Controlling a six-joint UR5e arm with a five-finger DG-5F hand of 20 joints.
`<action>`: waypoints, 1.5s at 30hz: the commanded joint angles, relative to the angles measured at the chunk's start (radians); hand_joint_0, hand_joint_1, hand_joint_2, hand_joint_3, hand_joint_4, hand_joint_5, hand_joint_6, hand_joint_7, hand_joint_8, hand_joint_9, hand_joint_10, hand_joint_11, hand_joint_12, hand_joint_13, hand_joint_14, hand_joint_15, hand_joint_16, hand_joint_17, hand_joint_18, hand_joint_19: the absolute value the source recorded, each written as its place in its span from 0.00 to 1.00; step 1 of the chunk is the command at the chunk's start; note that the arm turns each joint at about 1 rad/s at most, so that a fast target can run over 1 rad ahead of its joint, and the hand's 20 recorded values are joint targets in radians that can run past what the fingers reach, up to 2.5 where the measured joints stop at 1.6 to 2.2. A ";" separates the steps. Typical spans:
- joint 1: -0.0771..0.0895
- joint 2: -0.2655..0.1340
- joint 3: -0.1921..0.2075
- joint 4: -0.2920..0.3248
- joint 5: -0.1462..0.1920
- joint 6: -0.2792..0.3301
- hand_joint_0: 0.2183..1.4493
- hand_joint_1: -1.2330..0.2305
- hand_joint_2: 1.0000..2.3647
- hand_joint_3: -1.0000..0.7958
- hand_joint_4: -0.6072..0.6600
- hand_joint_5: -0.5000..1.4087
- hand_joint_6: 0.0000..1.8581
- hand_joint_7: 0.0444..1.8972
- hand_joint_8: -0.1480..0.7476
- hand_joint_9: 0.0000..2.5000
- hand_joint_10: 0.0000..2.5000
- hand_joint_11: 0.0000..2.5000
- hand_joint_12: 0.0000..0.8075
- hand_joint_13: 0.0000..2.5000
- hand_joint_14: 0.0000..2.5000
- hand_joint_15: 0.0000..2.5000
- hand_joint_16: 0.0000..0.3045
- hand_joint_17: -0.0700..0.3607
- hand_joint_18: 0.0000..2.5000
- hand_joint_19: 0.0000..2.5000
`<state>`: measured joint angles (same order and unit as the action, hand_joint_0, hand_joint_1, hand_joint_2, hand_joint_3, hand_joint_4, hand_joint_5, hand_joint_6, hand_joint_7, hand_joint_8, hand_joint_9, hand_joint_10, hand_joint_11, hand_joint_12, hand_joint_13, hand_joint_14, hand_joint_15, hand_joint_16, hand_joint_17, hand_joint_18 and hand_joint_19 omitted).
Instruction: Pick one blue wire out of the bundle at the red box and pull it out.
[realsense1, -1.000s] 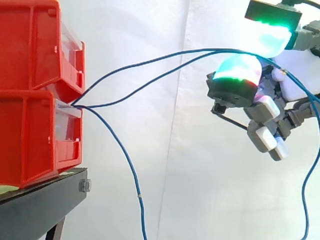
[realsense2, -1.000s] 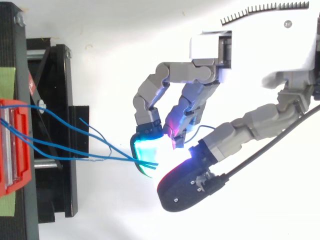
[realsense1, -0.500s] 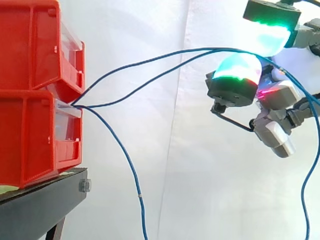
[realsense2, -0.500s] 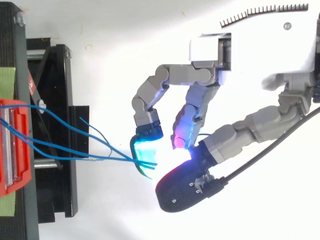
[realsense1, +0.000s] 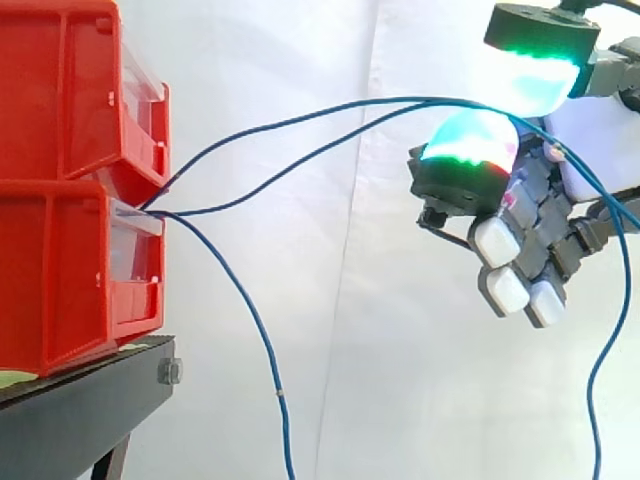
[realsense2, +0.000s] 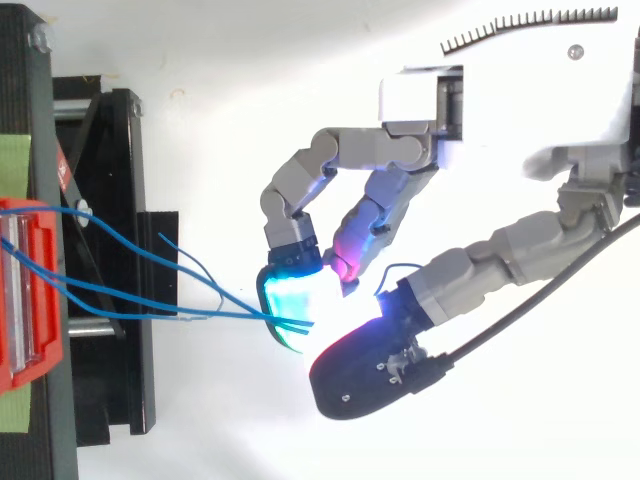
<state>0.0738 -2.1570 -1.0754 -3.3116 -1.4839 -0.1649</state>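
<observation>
Blue wires (realsense1: 300, 125) come out of the lower red box (realsense1: 70, 270) at its front lip. Two of them arc up and right to my hand (realsense1: 600, 140). They pass between two glowing cyan-green fingertips (realsense1: 540, 75), one above and one below, which pinch them; I cannot tell whether one or both strands are clamped. A third wire (realsense1: 255, 330) hangs down from the box. Past the pinch a blue strand (realsense1: 600, 390) droops at the right edge. From above, the wires (realsense2: 130, 285) run from the red box (realsense2: 30, 290) to the cyan pad (realsense2: 290, 305). The other fingers curl beneath.
A second red box (realsense1: 70, 90) is stacked on the lower one. Both sit on a black stand (realsense1: 80, 410) at the left, seen from above as a black frame (realsense2: 110, 250). A white curtain hangs behind, with open space between the boxes and my hand.
The free fingers under the pinch have flexed out and curled back in. The two pinching pads and the wires have barely shifted.
</observation>
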 joint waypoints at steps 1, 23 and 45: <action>0.001 0.000 0.000 0.000 0.001 -0.005 0.27 0.33 0.00 0.48 0.47 0.22 0.47 0.59 0.48 0.36 0.00 0.02 0.57 0.30 0.00 0.11 0.22 0.51 0.28 0.15; 0.000 0.000 0.000 0.000 0.001 -0.019 0.27 0.36 0.00 0.47 0.50 0.22 0.47 0.60 0.46 0.38 0.00 0.05 0.59 0.26 0.00 0.11 0.22 0.52 0.23 0.12; 0.000 0.000 0.000 0.000 0.002 -0.018 0.38 0.23 0.00 0.28 0.56 0.18 0.52 0.55 0.50 0.36 0.00 0.20 0.52 0.26 0.01 0.13 0.17 0.43 0.24 0.13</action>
<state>0.0733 -2.1573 -1.0750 -3.3119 -1.4819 -0.1825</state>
